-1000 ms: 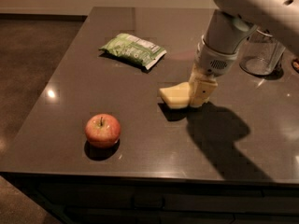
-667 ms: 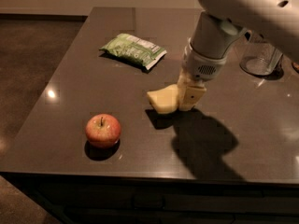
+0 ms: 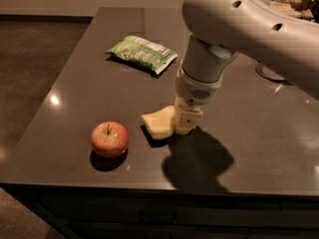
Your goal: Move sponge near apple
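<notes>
The red apple with a short dark stem stands on the dark table at the front left. The pale yellow sponge is just right of the apple, a short gap between them, tilted and low over the tabletop. My gripper reaches down from the upper right and is shut on the sponge's right end. Its pale yellow fingers cover that end of the sponge.
A green snack bag lies at the back middle of the table. The base of a clear glass object shows at the right behind my arm. The table's front edge runs just below the apple.
My gripper has carried the sponge left and toward the front, from mid-table to close beside the apple. The apple and the bag have not moved.
</notes>
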You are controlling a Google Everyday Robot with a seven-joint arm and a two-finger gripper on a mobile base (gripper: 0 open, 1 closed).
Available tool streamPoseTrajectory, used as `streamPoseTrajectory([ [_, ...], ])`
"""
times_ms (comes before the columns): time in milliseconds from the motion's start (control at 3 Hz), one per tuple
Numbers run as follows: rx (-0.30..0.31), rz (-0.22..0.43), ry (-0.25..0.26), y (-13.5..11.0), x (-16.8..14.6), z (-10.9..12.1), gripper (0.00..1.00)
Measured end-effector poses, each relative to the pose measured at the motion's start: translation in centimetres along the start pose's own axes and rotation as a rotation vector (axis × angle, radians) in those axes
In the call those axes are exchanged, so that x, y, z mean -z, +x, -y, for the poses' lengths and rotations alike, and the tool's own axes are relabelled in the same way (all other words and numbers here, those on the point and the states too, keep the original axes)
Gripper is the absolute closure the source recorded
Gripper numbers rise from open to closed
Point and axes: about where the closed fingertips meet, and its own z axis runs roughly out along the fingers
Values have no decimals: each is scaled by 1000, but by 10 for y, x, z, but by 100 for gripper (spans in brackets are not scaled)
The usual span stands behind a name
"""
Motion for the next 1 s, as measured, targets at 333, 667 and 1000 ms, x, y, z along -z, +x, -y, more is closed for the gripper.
streamPoseTrajectory([
  [333, 4, 4, -1, -9, -2, -8, 100],
  [667, 14, 1, -5, -16, -2, -13, 82],
  [1000, 16, -1, -10, -17, -4, -15, 60],
])
